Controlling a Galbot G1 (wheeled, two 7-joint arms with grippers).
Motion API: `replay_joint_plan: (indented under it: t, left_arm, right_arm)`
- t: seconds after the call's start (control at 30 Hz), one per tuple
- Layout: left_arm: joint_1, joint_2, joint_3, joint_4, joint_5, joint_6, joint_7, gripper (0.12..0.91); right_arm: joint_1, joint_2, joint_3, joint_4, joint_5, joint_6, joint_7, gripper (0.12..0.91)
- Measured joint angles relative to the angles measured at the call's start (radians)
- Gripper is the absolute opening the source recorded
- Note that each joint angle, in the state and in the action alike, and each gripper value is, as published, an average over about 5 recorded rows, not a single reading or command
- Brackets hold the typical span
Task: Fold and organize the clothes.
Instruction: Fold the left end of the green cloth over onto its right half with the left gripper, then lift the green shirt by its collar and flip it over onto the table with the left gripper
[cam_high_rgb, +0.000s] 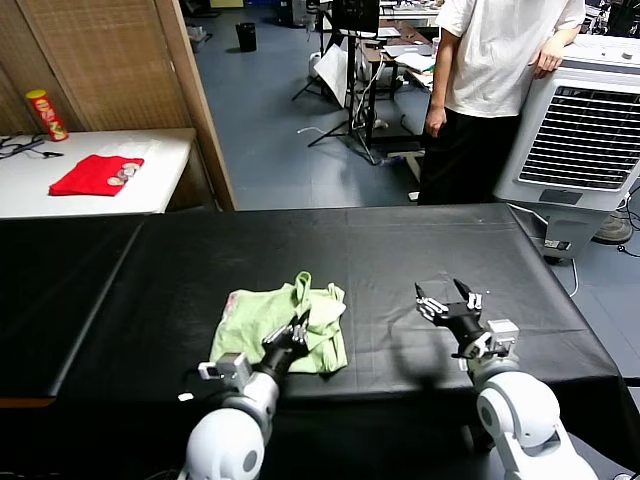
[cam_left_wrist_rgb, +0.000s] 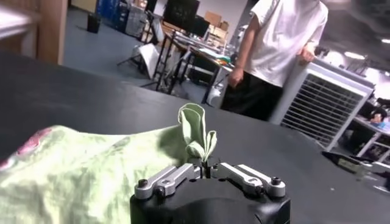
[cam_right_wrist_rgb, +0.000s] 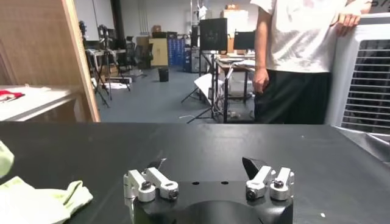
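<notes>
The T-shirt (cam_high_rgb: 280, 325), bunched near the desk's (cam_high_rgb: 400, 250) front edge, is pinched by the left end effector (cam_high_rgb: 297, 330); the thin fold could slip. The right end effector (cam_high_rgb: 447, 298) is held wide, empty.

Black-covered table (cam_high_rgb: 400, 250), crumpled pale green T-shirt (cam_high_rgb: 262, 322) lying on its near left part

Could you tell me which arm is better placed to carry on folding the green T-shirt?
Left, probably: the left gripper is already shut on a pinch of the T-shirt. The right gripper is open, empty, and off to the side over the table.
</notes>
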Motion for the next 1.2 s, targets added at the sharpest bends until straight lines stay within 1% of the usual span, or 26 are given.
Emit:
replay_joint_plan:
  t: [0.13,0.2,0.23,0.3,0.33,0.37,0.43,0.47,0.57,0.6,0.67,0.73,0.83,0.97,1.07,1.13,1.2]
  left_arm:
    - [-0.007,-0.017,0.002,0.019,0.007,-0.005,-0.004,0.164]
    - [-0.008,-0.023,0.002,0.027,0.008,-0.005,-0.006,0.172]
    - [-0.008,-0.027,0.003,0.030,0.008,-0.005,-0.006,0.191]
    - [-0.007,-0.035,0.004,0.034,-0.003,-0.005,-0.006,0.264]
    - [-0.007,-0.040,0.004,0.034,-0.014,-0.005,-0.007,0.313]
    - [-0.007,-0.045,0.004,0.032,-0.029,-0.003,-0.008,0.379]
    - [-0.010,-0.057,0.001,0.026,-0.075,0.001,-0.015,0.480]
    - [-0.011,-0.064,-0.001,0.022,-0.099,0.002,-0.018,0.547]
    - [-0.018,-0.075,-0.018,0.012,-0.139,-0.005,-0.019,0.693]
    - [-0.020,-0.074,-0.026,0.008,-0.136,-0.010,-0.015,0.730]
    - [-0.022,-0.060,-0.047,0.002,-0.115,-0.023,-0.003,0.775]
    - [-0.019,-0.033,-0.077,-0.003,-0.081,-0.038,0.012,0.792]
    - [-0.004,0.030,-0.129,0.000,-0.026,-0.062,0.036,0.797]
    - [0.026,0.105,-0.194,0.010,0.011,-0.082,0.054,0.798]
    - [0.041,0.128,-0.224,0.020,0.019,-0.090,0.059,0.798]
    - [0.045,0.134,-0.236,0.028,0.023,-0.094,0.062,0.798]
    - [0.046,0.138,-0.246,0.038,0.023,-0.097,0.066,0.798]
  right_arm:
    - [0.004,0.001,-0.010,-0.003,-0.004,-0.001,-0.007,0.798]
    - [0.008,-0.001,-0.016,-0.005,-0.006,-0.001,-0.013,0.798]
    - [0.010,-0.004,-0.019,-0.007,-0.007,-0.001,-0.017,0.798]
    - [0.017,-0.010,-0.027,-0.012,-0.007,-0.001,-0.026,0.798]
    - [0.020,-0.013,-0.031,-0.015,-0.007,-0.001,-0.030,0.798]
    - [0.024,-0.016,-0.037,-0.018,-0.007,-0.001,-0.033,0.798]
    - [0.034,-0.020,-0.051,-0.024,-0.007,-0.002,-0.040,0.798]
    - [0.040,-0.022,-0.060,-0.028,-0.006,-0.002,-0.044,0.798]
    - [0.061,-0.029,-0.098,-0.040,0.001,-0.005,-0.065,0.798]
    - [0.070,-0.031,-0.114,-0.044,0.004,-0.006,-0.073,0.798]
    - [0.091,-0.035,-0.152,-0.055,0.007,-0.011,-0.092,0.798]
    - [0.119,-0.037,-0.199,-0.069,0.005,-0.016,-0.110,0.798]
    - [0.168,-0.032,-0.280,-0.096,-0.011,-0.020,-0.129,0.798]
    - [0.210,-0.020,-0.377,-0.133,-0.061,-0.021,-0.139,0.798]
    - [0.219,-0.014,-0.427,-0.162,-0.129,-0.027,-0.128,0.798]
    - [0.220,-0.008,-0.445,-0.185,-0.202,-0.017,-0.106,0.798]
    - [0.217,0.001,-0.452,-0.208,-0.280,0.012,-0.077,0.798]
